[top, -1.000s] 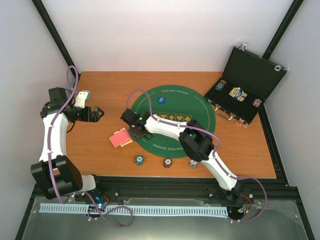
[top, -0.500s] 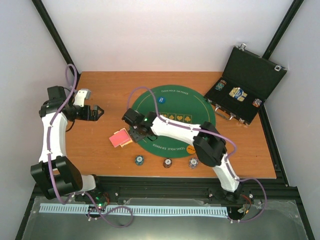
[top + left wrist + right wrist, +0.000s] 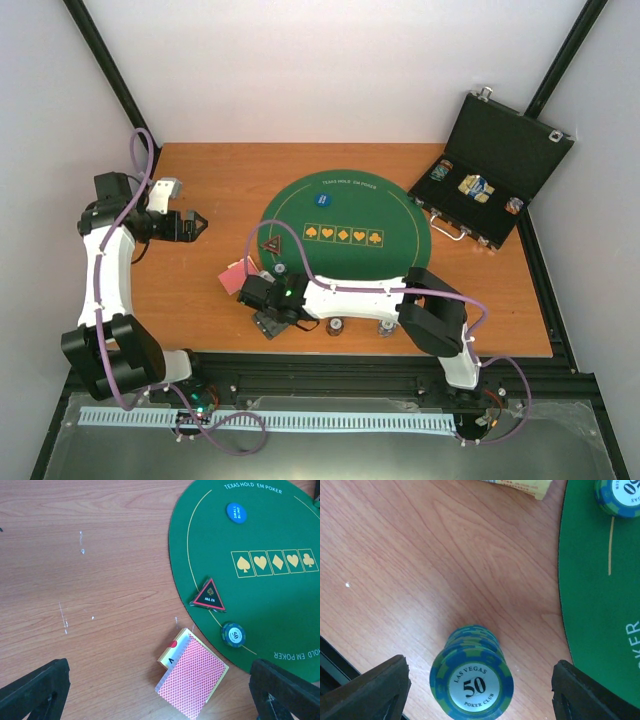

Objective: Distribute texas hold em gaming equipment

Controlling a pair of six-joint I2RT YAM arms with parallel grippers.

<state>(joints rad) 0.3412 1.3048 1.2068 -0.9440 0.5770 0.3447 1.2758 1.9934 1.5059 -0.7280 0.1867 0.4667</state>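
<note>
The red-pink-backed card deck (image 3: pixel 237 277) lies on the wood left of the green mat, partly over its yellow-edged box (image 3: pixel 174 650); it also shows in the left wrist view (image 3: pixel 194 675). My left gripper (image 3: pixel 195 226) is open and empty, high over the table (image 3: pixel 159 682). My right gripper (image 3: pixel 266 318) is open, with a finger on each side of a blue-green "50" chip stack (image 3: pixel 471 685), not touching it. A single "50" chip (image 3: pixel 233 634) lies on the mat's edge. A maroon stack (image 3: pixel 335 326) and a grey-white stack (image 3: pixel 385 327) stand by the near edge.
The round green mat (image 3: pixel 390 260) carries a black-and-red "ALL IN" triangle (image 3: pixel 209 596) and a blue "small blind" button (image 3: pixel 236 513). An open black case (image 3: pixel 495 150) with more chips and a card pack stands at the back right. The table's near edge is just in front of the right gripper.
My right gripper has moved from beside the deck toward the near edge, over the blue-green chip stack. The triangle and single chip on the mat are now uncovered. The left arm has not moved.
</note>
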